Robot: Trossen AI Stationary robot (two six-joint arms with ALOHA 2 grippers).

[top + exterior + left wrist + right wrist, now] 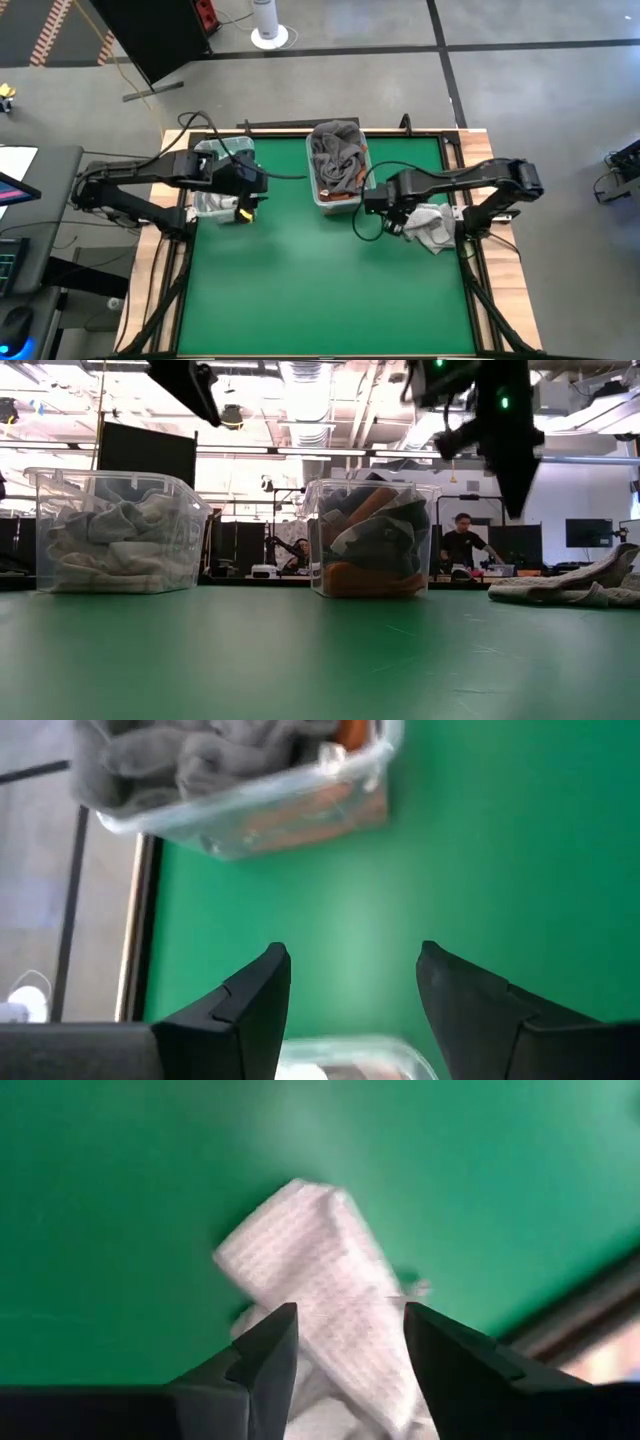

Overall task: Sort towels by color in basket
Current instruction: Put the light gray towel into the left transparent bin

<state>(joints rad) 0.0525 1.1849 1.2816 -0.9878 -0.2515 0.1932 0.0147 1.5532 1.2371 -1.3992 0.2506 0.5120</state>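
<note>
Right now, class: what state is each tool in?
Left tool: open, empty, above the green mat.
Right tool: open, over the white towel, not gripping it.

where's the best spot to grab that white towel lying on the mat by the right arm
Take the raised fold of the white towel, where a folded corner lifts off the green mat. Come straight down from above with the right gripper, whose open jaws already hang over that ridge. The rest lies flat and crumpled, so the pads would likely get less to pinch there.
</note>
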